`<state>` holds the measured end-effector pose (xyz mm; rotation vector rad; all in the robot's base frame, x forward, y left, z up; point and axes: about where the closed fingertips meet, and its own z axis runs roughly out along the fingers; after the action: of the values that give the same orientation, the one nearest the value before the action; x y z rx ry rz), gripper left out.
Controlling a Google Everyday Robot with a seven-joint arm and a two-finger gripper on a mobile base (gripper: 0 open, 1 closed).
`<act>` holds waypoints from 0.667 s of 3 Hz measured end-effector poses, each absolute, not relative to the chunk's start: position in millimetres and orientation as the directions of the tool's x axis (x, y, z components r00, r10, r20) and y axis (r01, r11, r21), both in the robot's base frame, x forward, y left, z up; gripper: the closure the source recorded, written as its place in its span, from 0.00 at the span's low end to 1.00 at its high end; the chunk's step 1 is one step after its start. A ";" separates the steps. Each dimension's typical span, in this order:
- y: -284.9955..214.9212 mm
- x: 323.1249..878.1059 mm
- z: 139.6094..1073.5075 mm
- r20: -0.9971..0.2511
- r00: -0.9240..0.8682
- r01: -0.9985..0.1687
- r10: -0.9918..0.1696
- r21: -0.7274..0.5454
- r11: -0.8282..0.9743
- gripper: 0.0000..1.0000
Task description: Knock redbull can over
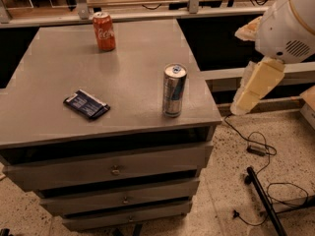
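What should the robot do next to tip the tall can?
Probably swing the pincer left toward the upper part of the can. The pincer hangs beyond the right edge of the table, touching nothing, and the can stands upright near that edge.
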<state>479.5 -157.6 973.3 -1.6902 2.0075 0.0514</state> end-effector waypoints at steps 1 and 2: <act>-154.3 477.5 961.2 -0.484 -0.109 -0.938 -0.868 -0.239 0.251 0.00; -151.3 479.7 919.5 -0.647 -0.150 -0.944 -0.747 -0.130 0.302 0.00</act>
<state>479.7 -151.3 919.5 -1.5001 1.9543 0.4094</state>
